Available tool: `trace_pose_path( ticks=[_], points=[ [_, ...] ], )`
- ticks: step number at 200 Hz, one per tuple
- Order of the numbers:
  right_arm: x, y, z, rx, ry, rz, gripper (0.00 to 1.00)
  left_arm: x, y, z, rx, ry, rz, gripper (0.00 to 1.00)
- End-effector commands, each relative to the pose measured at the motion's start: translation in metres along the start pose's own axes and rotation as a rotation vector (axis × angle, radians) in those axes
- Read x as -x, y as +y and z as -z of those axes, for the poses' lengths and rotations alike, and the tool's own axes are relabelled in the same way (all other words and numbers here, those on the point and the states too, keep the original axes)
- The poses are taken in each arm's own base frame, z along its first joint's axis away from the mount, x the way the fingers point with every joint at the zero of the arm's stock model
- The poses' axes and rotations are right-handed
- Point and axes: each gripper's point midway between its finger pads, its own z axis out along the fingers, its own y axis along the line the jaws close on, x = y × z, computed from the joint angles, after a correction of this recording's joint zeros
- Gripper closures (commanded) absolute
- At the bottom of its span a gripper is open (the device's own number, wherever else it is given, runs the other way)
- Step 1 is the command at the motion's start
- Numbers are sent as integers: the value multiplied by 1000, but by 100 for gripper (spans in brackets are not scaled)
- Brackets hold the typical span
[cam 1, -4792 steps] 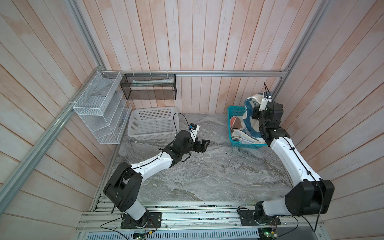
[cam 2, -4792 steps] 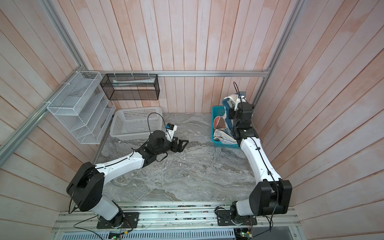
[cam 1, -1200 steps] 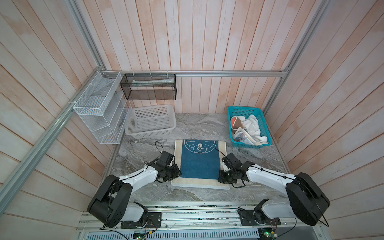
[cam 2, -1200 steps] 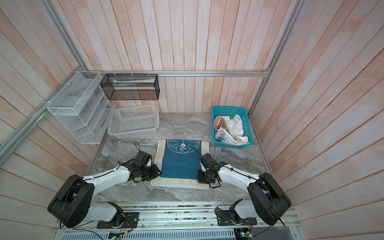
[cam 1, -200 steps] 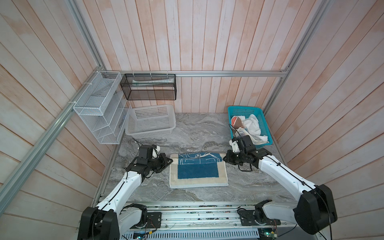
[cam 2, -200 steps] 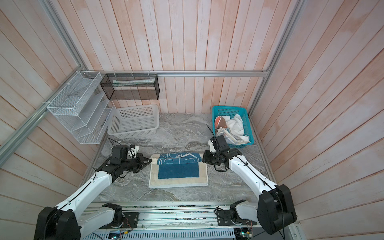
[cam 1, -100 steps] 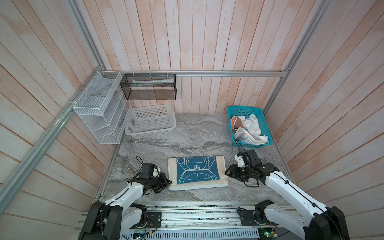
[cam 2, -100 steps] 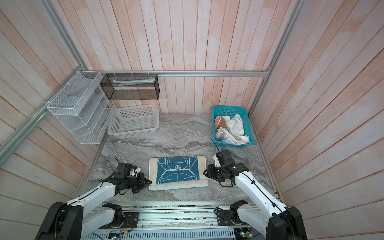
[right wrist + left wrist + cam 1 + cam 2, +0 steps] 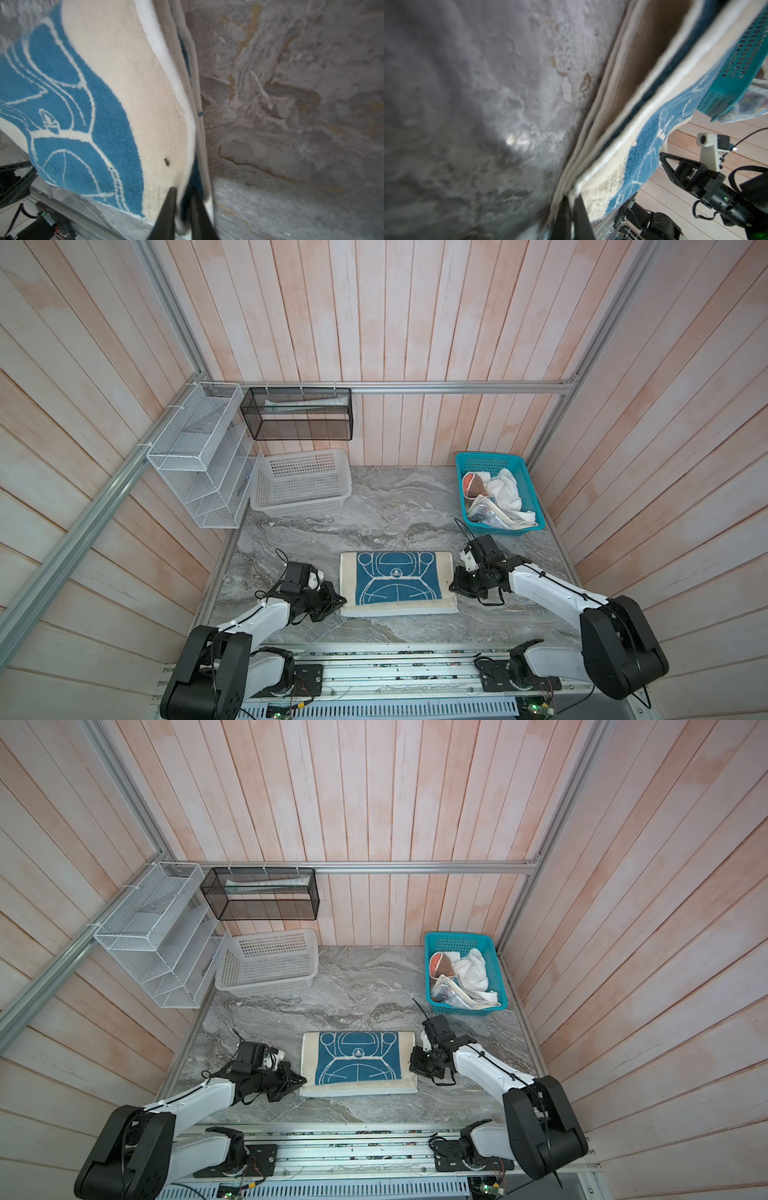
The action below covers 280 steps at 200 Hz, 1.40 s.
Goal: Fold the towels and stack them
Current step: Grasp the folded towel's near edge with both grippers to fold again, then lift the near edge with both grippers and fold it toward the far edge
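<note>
I have the left end effector (image 9: 341, 600) and right end effector (image 9: 452, 587) pinching the blue towel (image 9: 395, 583) (soft, floppy, so I'd judge the corners the best hold).

Both top views are bright and evenly lit, the light soft and diffuse from above, with only faint shadows under the arms on the marble bench (image 9: 374, 506). Wide-angle distortion splays the wall planks toward the corners. The wrist views are dimmer. In the left wrist view the bench is a grey blur with one small glint, and the blue towel (image 9: 643, 149) is fuzzy close up — the teal basket (image 9: 737, 62) beyond reads sharper. In the right wrist view the right gripper (image 9: 182, 190) is a dark smear.
</note>
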Motion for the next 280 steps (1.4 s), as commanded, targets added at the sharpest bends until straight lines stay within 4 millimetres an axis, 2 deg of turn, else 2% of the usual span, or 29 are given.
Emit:
trace_pose_path(
  ticks=[1, 14, 28, 60, 71, 84, 99, 116, 127, 140, 147, 150, 156, 161, 168, 181, 198, 229, 253, 280],
  points=[
    [18, 12, 7, 17, -38, 61, 100, 13, 1, -2, 29, -29, -22, 100],
    [18, 14, 11, 10, -31, 64, 100, 15, -4, 1, 35, -24, -29, 100],
    [21, 18, 20, -1, -30, 71, 100, 21, -17, 10, 26, -41, -52, 100],
    [31, 30, 60, -43, -70, 101, 100, 26, -46, 37, 24, -83, -114, 100],
    [27, 29, 73, -54, -78, 101, 100, 24, -52, 44, 19, -88, -125, 100],
    [19, 23, 77, -62, -75, 84, 100, 18, -52, 47, 15, -80, -123, 100],
    [-1, 11, 64, -49, -40, 46, 100, 9, -40, 44, 30, -62, -101, 100],
    [-27, 0, 39, -3, 30, 1, 100, -1, -21, 36, 39, -40, -62, 100],
    [-39, -7, 24, 11, 71, -23, 100, -5, -21, 31, 35, -33, -64, 100],
    [-46, -9, 17, 3, 99, -27, 98, -7, -15, 27, 54, -22, -49, 100],
    [-47, -9, 17, -6, 103, -19, 85, -8, -14, 25, 63, -17, -45, 100],
    [-47, -9, 18, -13, 105, -15, 80, -8, -13, 25, 67, -15, -46, 96],
    [-45, -8, 20, -24, 100, -7, 69, -8, -12, 24, 76, -11, -44, 85],
    [-44, -9, 22, -35, 95, -3, 63, -7, -12, 25, 86, -13, -44, 71],
    [-41, -9, 26, -49, 84, 7, 59, -5, -12, 27, 104, -22, -49, 54],
    [-32, -7, 34, -71, 54, 24, 56, 5, -15, 34, 146, -61, -88, 43],
    [-19, -1, 44, -91, 20, 45, 54, 22, -22, 42, 167, -126, -139, 41],
    [-4, 15, 42, -88, -7, 88, 54, 42, -47, 35, 74, -173, -298, 41],
    [-4, 33, 25, -53, 13, 136, 54, 53, -52, 25, 71, -146, -375, 38],
    [-21, 51, -4, -9, 90, 183, 55, 54, -43, 5, 43, -25, -357, 36]
  ],
)
